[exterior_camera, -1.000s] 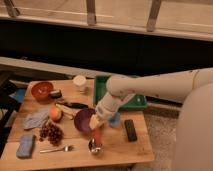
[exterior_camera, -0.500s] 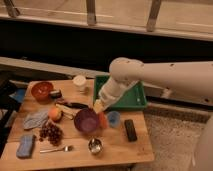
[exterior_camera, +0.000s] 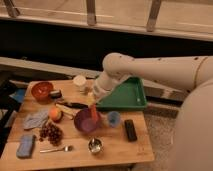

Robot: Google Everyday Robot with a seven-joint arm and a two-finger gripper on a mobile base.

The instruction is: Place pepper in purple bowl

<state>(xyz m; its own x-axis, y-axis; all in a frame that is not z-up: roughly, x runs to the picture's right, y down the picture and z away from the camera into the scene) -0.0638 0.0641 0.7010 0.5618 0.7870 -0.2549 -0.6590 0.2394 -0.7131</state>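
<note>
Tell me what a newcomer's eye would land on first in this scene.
The big white arm sweeps in from the right, its gripper hanging above the table's middle, just left of the green tray. Right below it, the orange-red pepper hangs from the gripper's tip, above the purple bowl. Around them lie an orange-red bowl at the back left and dark grapes near the front left.

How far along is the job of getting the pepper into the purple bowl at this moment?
Not done yet: the pepper hangs from the gripper above the purple bowl. In hand: the pepper; the tool hangs just above the bowl's far edge, near the green tray. Left: letting the pepper go into the bowl and clearing the arm.
</note>
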